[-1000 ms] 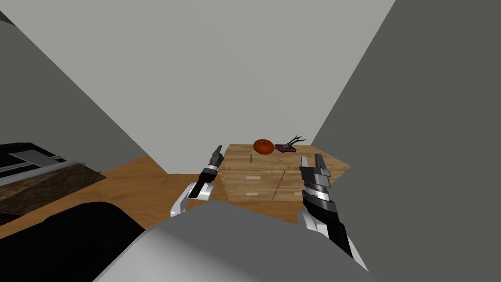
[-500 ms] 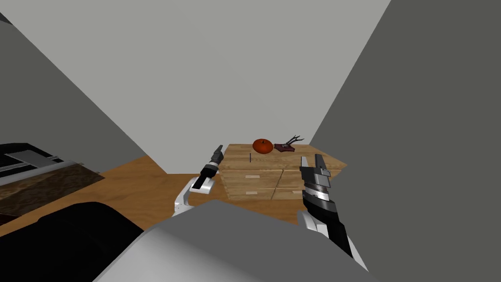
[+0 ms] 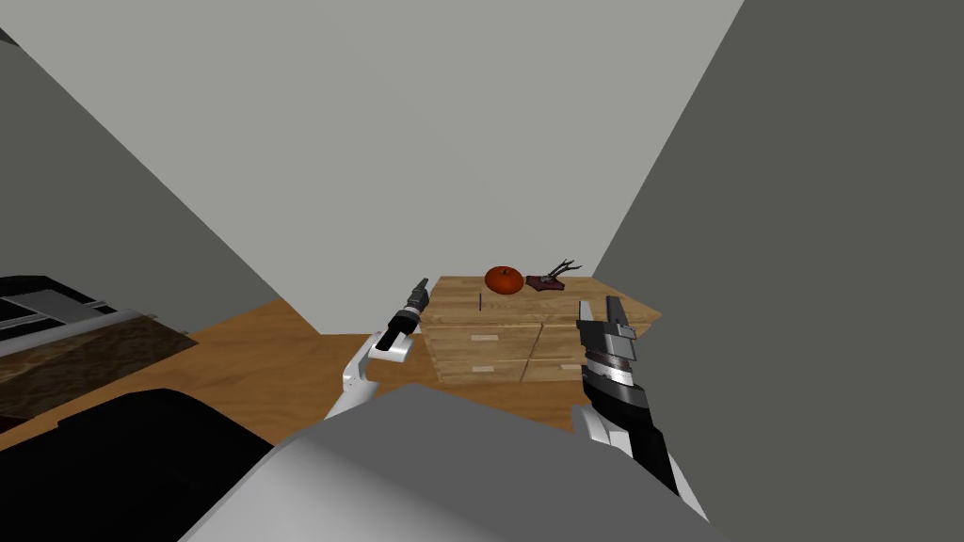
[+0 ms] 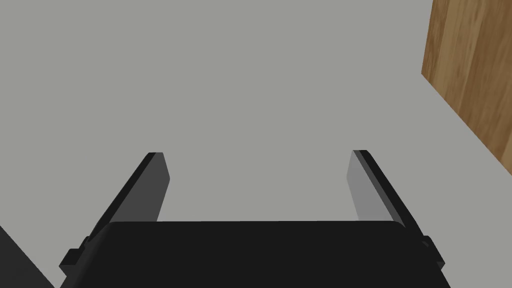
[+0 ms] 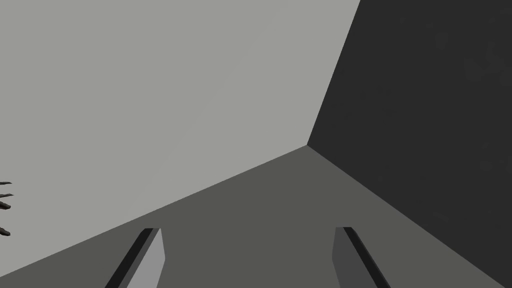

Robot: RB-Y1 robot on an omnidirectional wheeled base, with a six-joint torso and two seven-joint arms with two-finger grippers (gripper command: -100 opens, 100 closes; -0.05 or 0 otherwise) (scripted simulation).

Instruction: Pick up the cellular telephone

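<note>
A thin dark slab, the cellular telephone (image 3: 480, 302), stands on edge near the front left of a wooden dresser's top (image 3: 527, 303). My left gripper (image 3: 422, 284) hovers by the dresser's left edge, a short way left of the phone. In the left wrist view the left gripper (image 4: 257, 155) is open and empty, with the dresser's wood (image 4: 470, 90) at one side. My right gripper (image 3: 601, 310) is raised over the dresser's right front corner. It is open too, and the right gripper (image 5: 247, 230) faces a wall corner.
An orange round thing (image 3: 504, 279) and a dark red piece with antler-like prongs (image 3: 548, 280) sit at the back of the dresser top. A dark grey wall (image 3: 800, 282) stands close on the right. Low dark furniture (image 3: 66, 348) lies far left on the wooden floor (image 3: 273, 367).
My left arm has stretched a little further forward along the dresser's left edge. The whole head view has drifted slightly left. My right arm has kept still.
</note>
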